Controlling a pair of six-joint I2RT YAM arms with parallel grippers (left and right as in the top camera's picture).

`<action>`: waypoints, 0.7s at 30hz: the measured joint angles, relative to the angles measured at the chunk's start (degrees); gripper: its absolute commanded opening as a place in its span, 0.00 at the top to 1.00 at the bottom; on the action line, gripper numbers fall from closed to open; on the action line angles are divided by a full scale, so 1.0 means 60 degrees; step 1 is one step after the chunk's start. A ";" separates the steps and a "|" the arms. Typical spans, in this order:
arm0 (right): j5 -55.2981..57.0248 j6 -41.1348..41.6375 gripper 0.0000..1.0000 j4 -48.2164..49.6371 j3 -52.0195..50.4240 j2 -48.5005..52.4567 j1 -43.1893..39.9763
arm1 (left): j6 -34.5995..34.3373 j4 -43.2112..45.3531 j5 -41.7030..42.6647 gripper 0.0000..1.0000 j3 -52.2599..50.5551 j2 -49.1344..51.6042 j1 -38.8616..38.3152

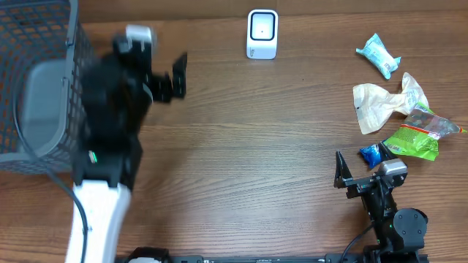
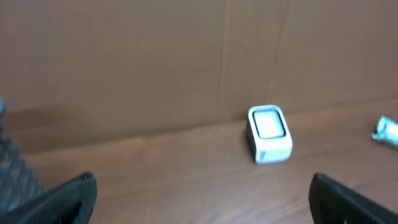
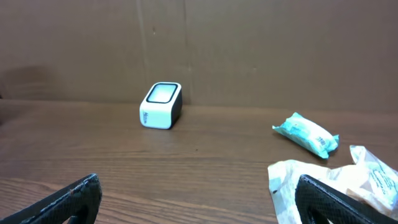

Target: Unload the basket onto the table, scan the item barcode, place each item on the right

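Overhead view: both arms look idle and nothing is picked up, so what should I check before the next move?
1. Right claw open and empty: ok.
2. Left claw open and empty: ok.
3. White box-shaped scanner upright, nothing in front of its window: ok.
4. Teal wrapped packet, cream crumpled bag, green snack packet and small blue wrapper lie ungripped on the right side: ok.
5. A barcode facing up on any of them: cannot tell.
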 measured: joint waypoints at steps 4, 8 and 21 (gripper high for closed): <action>0.0004 0.0004 0.00 0.0004 -0.0015 -0.0004 0.0000 | 0.0350 0.1330 0.0022 0.00 -0.3111 -0.1993 0.0219; 0.0000 0.0004 0.00 -0.0004 -0.0015 -0.0007 0.0000 | 0.0630 0.2295 -0.0142 0.00 -0.5227 -0.4033 0.0237; 0.0004 0.0004 0.00 -0.0004 -0.0015 -0.0011 0.0000 | 0.1290 0.2583 -0.1137 0.00 -0.9573 -0.9329 0.0237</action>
